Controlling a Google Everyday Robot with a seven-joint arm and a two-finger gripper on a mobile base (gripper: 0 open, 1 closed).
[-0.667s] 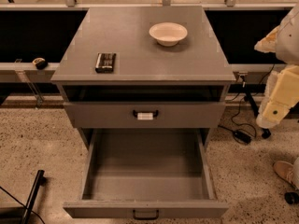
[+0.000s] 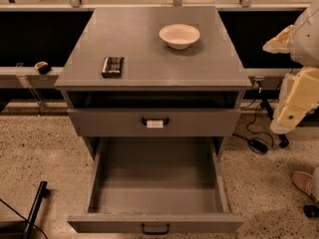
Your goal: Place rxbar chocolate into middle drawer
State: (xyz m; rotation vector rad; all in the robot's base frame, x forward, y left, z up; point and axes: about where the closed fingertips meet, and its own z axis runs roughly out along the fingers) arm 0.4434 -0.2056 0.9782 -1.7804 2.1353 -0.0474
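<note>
So from where I stood, the grey cabinet (image 2: 149,78) had plenty of room around it. Speckled floor (image 2: 45,153) lay open to its left. To its right sat just a cable and power brick (image 2: 258,144), and somebody's shoe (image 2: 304,182) was further out by the corner.

The rxbar chocolate (image 2: 112,66) was lying flat on the cabinet top, close to the front left edge and well apart from the white bowl (image 2: 179,35) near the back. The bowl looked to have nothing in it.

The middle drawer (image 2: 209,223) was pulled all the way out toward me. Its plain dark handle (image 2: 155,228) was at the front, and I saw only bare grey bottom inside. The drawer above it (image 2: 99,122), the one with the white tag (image 2: 155,124) on its handle, was pushed shut. There was a dark open slot between that drawer and the top.

The gripper (image 2: 283,123) was off to the right of the cabinet on the cream-coloured arm, hanging roughly level with the tagged drawer. It wasn't touching anything and was nowhere near the bar. Honestly couldn't tell if it was open or closed from that angle.

A black pole (image 2: 35,208) leaned in at the lower left, clear of the open drawer.
</note>
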